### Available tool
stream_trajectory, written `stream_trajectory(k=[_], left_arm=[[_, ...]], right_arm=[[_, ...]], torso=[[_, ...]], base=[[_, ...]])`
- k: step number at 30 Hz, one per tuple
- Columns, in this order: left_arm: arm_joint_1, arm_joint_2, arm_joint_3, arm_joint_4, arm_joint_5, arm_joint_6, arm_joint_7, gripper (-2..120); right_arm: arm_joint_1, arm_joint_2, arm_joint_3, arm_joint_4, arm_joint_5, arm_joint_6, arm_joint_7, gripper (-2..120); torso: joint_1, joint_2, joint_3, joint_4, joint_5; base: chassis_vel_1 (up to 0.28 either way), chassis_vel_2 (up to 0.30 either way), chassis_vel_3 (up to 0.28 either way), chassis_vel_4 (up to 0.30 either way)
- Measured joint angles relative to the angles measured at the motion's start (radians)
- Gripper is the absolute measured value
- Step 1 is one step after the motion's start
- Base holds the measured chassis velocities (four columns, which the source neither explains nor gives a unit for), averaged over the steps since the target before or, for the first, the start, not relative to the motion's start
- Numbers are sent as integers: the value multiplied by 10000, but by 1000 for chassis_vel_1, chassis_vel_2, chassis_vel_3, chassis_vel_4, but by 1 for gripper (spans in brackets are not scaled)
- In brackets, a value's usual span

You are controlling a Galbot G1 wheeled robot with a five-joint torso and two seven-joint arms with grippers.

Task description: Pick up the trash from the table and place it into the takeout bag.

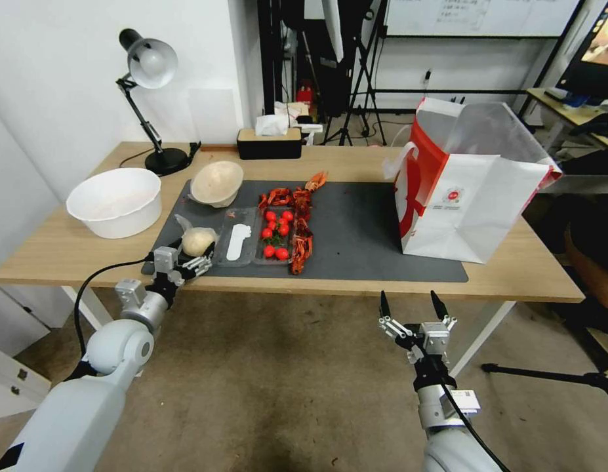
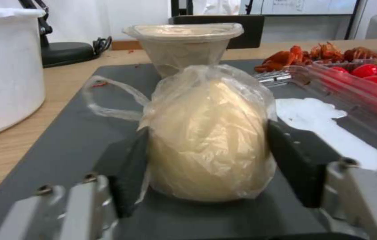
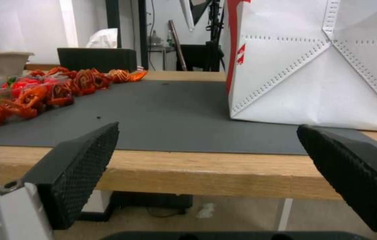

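Observation:
A clear bag with a beige lump point(image 1: 197, 240) point(image 2: 206, 133) rests on the dark grey mat point(image 1: 363, 229) near the table's point(image 1: 513, 275) front left. My left gripper point(image 1: 185, 259) point(image 2: 206, 160) is closing on it, a black pad at each side. A beige paper bowl point(image 1: 216, 183) point(image 2: 181, 46) stands upright just behind it. The white and red takeout bag point(image 1: 474, 196) point(image 3: 322, 66) stands open at the mat's right end. Below the table's front edge, my right gripper point(image 1: 413, 307) point(image 3: 224, 166) hangs open with nothing in it.
A big white tub point(image 1: 115, 200) and a desk lamp point(image 1: 149, 98) stand at the left, a tissue box point(image 1: 269, 141) at the back. Clear trays of cherry tomatoes point(image 1: 276, 236) and red crayfish shells point(image 1: 300, 223) lie mid-mat. A tripod leg point(image 1: 553, 377) crosses the floor at right.

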Motion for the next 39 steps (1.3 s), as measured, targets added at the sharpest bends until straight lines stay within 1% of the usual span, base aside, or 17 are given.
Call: stream_trajectory(k=[3, 4, 6, 7, 9, 11, 13, 15, 17, 27, 29, 33, 34, 35, 36, 38, 39], left_arm=[[7, 89, -31, 26, 10, -6, 23, 47], [7, 89, -31, 26, 10, -6, 23, 47], [6, 157, -41, 36, 14, -12, 56, 39], [6, 157, -41, 36, 14, -12, 56, 39], [-5, 196, -43, 37, 15, -41, 86, 28], [-13, 205, -43, 37, 15, -65, 103, 25], [-40, 230, -37, 23, -11, -196, 185, 13], [-56, 242, -30, 11, -38, -244, 225, 11], [-162, 335, 42, -122, -221, -430, 384, 5], [-880, 1095, 627, -835, -1066, -759, 868, 5], [-1429, 1493, 1048, -1095, -1657, -801, 1108, 5], [-2091, 1830, 1488, -1251, -2325, -842, 1377, 5], [-3163, 2246, 2202, -1300, -3261, -901, 1663, 5], [-3664, 2380, 2605, -1275, -3636, -935, 1754, 5], [-3664, 2380, 2605, -1275, -3636, -935, 1754, 5], [-4617, 2510, 3480, -1111, -4224, -970, 1916, 5], [-5276, 2515, 4108, -969, -4544, -986, 1995, 5]], right_arm=[[25, 5, -1, -7, 0, -6, 4, 100], [25, 5, -1, -7, 0, -6, 4, 100], [43, 5, -1, -15, 0, -12, 11, 100], [43, 5, -1, -15, 0, -12, 11, 100], [47, 7, -1, -15, 0, -15, 16, 100], [48, 9, -2, -16, 0, -15, 17, 100], [42, 10, -4, -15, 0, -17, 20, 100], [40, 10, -4, -15, -1, -18, 23, 100], [35, 8, -5, -16, -1, -18, 28, 100], [12, 56, 16, -16, 0, -17, 55, 100], [2, 69, 27, -16, -1, -15, 64, 100], [2, 80, 35, -16, 0, -12, 67, 100], [-1, 85, 47, -8, 0, -8, 71, 100], [6, 90, 55, 0, 0, -7, 71, 100], [6, 90, 55, 0, 0, -7, 71, 100], [24, 103, 57, 7, -1, -6, 72, 100], [45, 112, 57, 12, -6, -6, 71, 100]], torso=[[0, 0, 0, 0, -1], [0, 0, 0, 0, -1], [0, -1, 0, 1, 0], [0, -1, 0, 1, 0], [0, 0, 0, 0, 0], [1, 0, 0, 1, -1], [0, 0, 1, 1, -1], [0, -1, 0, 1, -2], [0, 0, 0, 0, 0], [1, 0, 0, 1, 0], [0, 0, 0, 0, -2], [1, 0, 0, 1, 0], [1, 0, 0, 0, 0], [1, 0, -1, 0, 5], [1, 0, -1, 0, 5], [1, 0, -1, 2, -3], [1, 0, -1, 0, -1]], base=[[0, 0, 0, 0], [0, 0, 0, 0], [0, 0, 0, 0], [0, 0, 0, 0], [0, 0, 0, 0], [0, 0, 0, 0], [0, 0, 0, 0], [0, 0, 0, 0], [0, 0, 0, 0], [0, 0, 0, 0], [0, 0, 0, 0], [0, 0, 0, 0], [0, 0, 0, 0], [0, 0, 0, 0], [0, 0, 0, 0], [0, 0, 0, 0], [0, 0, 0, 0]])
